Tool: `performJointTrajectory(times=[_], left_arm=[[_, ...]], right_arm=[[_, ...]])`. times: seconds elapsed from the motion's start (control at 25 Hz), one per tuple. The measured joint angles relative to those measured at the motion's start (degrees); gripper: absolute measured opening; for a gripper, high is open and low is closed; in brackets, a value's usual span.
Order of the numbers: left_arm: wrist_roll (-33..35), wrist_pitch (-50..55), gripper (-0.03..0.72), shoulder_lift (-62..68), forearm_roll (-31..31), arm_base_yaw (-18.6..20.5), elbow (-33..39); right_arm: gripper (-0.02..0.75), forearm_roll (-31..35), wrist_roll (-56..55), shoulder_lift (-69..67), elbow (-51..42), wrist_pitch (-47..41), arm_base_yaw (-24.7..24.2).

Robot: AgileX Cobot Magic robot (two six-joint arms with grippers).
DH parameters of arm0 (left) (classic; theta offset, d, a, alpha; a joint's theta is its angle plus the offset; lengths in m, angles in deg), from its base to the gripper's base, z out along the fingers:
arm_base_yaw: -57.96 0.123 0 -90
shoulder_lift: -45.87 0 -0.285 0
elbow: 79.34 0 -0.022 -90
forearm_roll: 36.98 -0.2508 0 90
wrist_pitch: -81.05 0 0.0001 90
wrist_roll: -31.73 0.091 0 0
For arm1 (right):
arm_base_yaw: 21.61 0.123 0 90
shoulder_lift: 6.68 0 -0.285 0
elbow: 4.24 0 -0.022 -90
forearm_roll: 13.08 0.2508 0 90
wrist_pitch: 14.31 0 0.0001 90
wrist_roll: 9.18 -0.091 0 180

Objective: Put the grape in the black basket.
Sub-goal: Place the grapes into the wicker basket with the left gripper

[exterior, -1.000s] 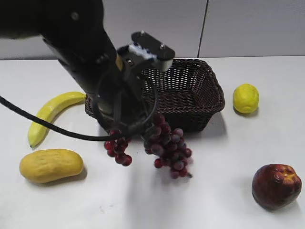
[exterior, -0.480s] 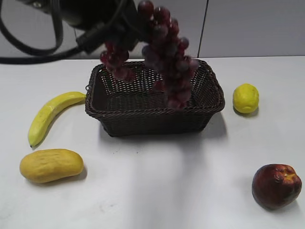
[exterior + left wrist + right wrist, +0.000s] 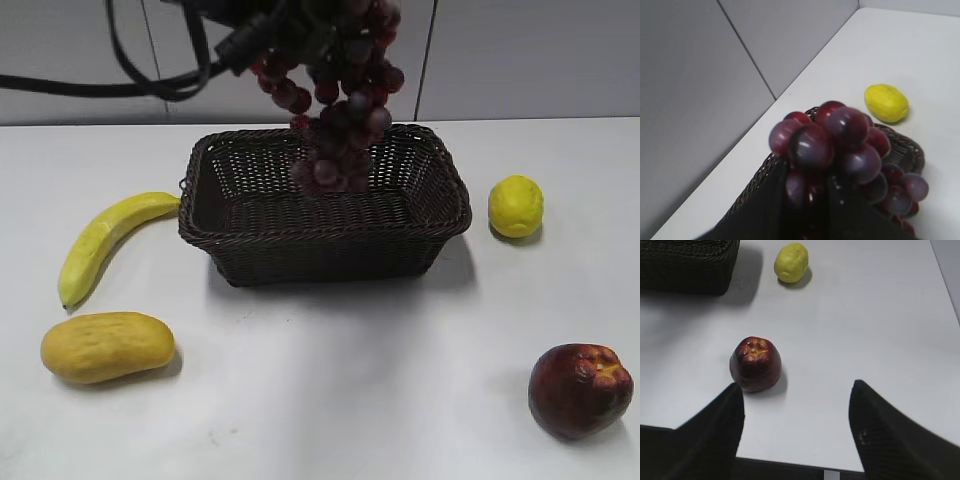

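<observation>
The grape [image 3: 340,95], a long bunch of glossy dark red-purple grapes, hangs from the top of the exterior view over the black basket [image 3: 250,245]. Its lower end dips to about the basket's rim. In the left wrist view my left gripper [image 3: 807,187] is shut on the grape [image 3: 837,142], with the basket's rim [image 3: 907,150] below. The gripper itself is mostly out of the exterior view. My right gripper [image 3: 796,400] is open and empty above the table near its front edge. The basket's corner [image 3: 687,265] shows at top left there.
A banana [image 3: 105,240] and a yellow mango-like fruit [image 3: 108,346] lie left of the basket. A lemon [image 3: 516,206] lies to its right. A dark red apple-like fruit [image 3: 580,388] sits at front right, just ahead of my right gripper's left finger [image 3: 715,430]. Black cables [image 3: 150,85] hang at top left.
My left gripper has lifted the grape from the table in front of the basket, carried it back over the basket, and the bunch has swung further above the inside.
</observation>
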Motion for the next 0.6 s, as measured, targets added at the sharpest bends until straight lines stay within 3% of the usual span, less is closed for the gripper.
performJointTrajectory(times=[0.32,0.6], left_arm=[[0.0,-0.12,0.148,10.9,-0.06,4.78,-6.37],[0.0,-5.38,0.146,19.9,-0.22,6.3,-6.74]], right_arm=[[0.498,0.0,0.0,0.0,0.0,0.0,0.0],[0.498,0.0,0.0,0.0,0.0,0.0,0.0]])
